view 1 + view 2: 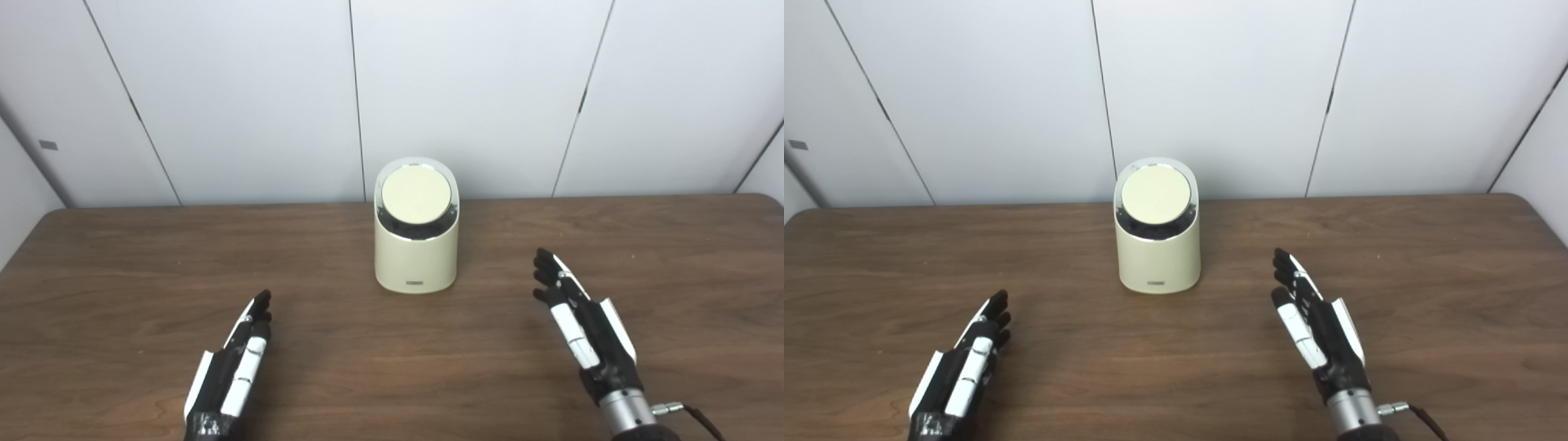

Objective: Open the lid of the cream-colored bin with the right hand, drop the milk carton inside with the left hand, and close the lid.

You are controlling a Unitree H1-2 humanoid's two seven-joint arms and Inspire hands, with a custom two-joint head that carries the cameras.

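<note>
I see the cream-colored cylindrical plastic bin (416, 245) centered toward the far edge of the brown wooden table (122, 275), its round lid (416, 195) on top, my left hand (236, 367) and right hand (582, 318) nearer, flanking it.

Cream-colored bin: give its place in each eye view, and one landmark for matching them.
Left eye view: cream-colored bin stands just right of centre, near the table's far edge.
Right eye view: it stands just left of centre.
Shared landmark: the wall seam behind it.

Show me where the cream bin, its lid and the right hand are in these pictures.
cream bin (416, 263), left eye view, on the front wall of its body.
lid (416, 194), left eye view, on the middle of the round top.
right hand (1312, 318), right eye view, on the middle of the hand.
</note>
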